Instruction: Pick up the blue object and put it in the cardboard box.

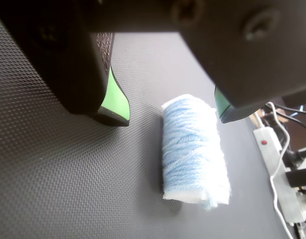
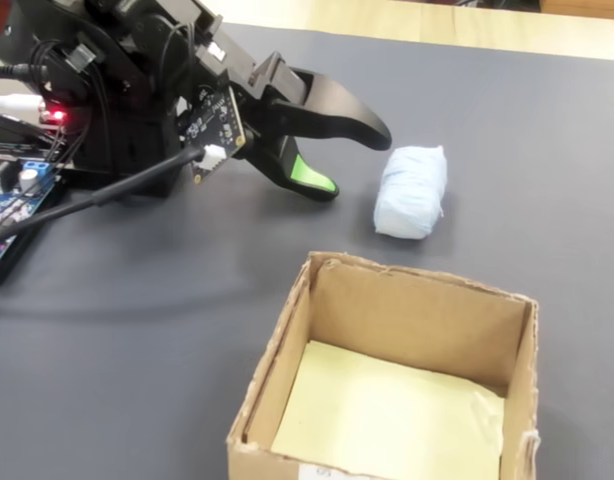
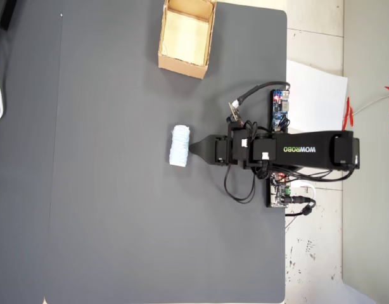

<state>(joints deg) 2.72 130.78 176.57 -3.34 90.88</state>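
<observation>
Approach stage of the pick, judged from the layout: pincer (image 2: 355,160) spread wide and holding nothing, its two green-padded tips just short of the blue object (image 2: 412,191) at centre right of the fixed view. In the wrist view the pincer (image 1: 170,117) enters from the top edge; one tip sits at left centre, clear of the roll, and the other at upper right, close against or overlapping the roll's top corner, contact not resolvable. The blue object (image 1: 195,149) lies on its side on the dark tabletop (image 1: 68,189), right of centre in that frame.

Long axis: in the wrist view it runs roughly top to bottom, leaning slightly right toward the bottom, and lies across the pincer's reach and not across its opening. In the overhead view the blue object (image 3: 180,146) lies near mid-frame with its axis vertical, and the pincer (image 3: 193,149) meets it from the right.

Next move, as a judgement: shift the pincer rightward in the wrist view to centre the roll between the tips, advance, then close across the short width. The cardboard box (image 3: 161,44), at top centre of the overhead view, stands well apart, open and with no object in it
</observation>
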